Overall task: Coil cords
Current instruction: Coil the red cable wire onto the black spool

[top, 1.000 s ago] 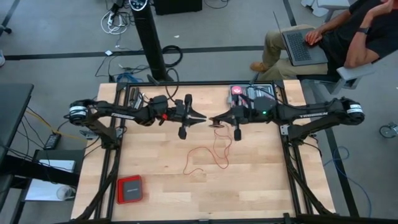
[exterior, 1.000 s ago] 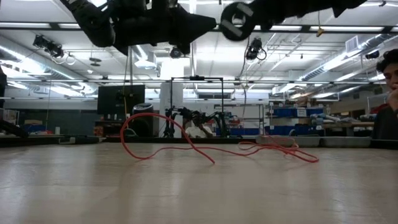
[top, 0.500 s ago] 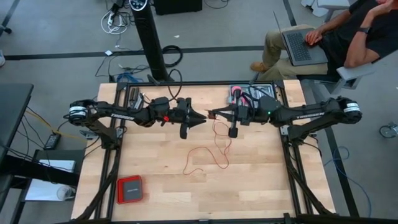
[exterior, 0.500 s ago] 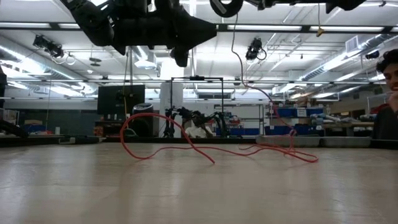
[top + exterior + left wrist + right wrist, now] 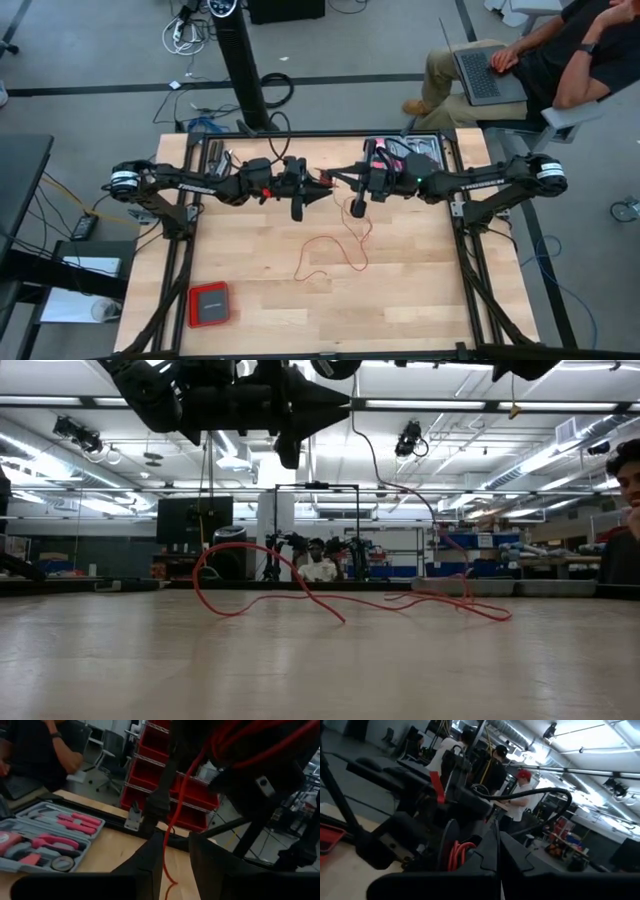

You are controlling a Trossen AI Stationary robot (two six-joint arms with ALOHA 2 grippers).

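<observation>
High view: left gripper (image 5: 322,183) held above the light wooden table (image 5: 260,290), fingers apart with the thin red wire-like cord (image 5: 345,243) running between them, not clamped. Right gripper (image 5: 331,177) tip to tip with it, fingers pinched shut on the cord. The rest of the cord hangs down and loops loosely on the table below, right of centre.

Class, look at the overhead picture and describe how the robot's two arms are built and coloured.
Both arms are dark, slender and jointed. The left arm has a pale round cap at its outer end, white lettering along its link and a small red detail near the wrist. The right arm mirrors it, with a small green light. Each ends in a black, tapering two-finger tool: left tool, right tool.
</observation>
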